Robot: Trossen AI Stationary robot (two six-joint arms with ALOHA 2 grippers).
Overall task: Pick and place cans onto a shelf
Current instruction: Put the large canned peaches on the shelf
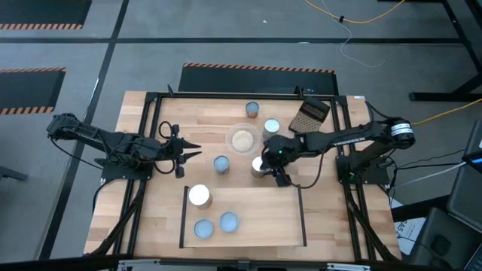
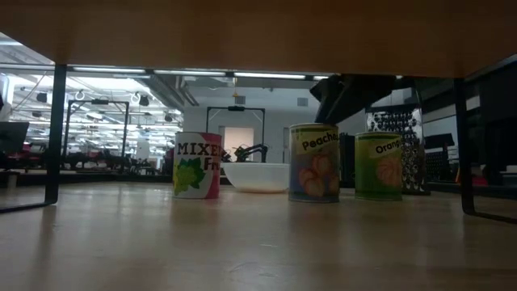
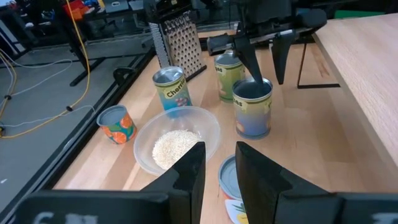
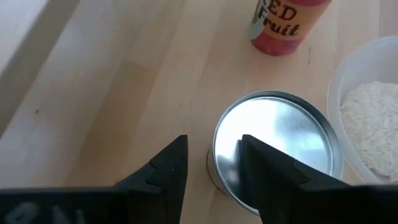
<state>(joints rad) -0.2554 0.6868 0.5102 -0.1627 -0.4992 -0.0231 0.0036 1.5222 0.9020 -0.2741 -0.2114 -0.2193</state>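
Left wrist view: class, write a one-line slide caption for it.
Right pincer hangs open over a can beside a bowl of grains, three more cans and a grater behind.

Lab: hazard-taped floor (image 1: pixel 45 26), cables (image 1: pixel 354 22)

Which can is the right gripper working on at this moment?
The silver-topped can just right of the bowl's lower edge. The right gripper is directly over it, fingers open astride its rim. Every other can stands clear of both grippers.
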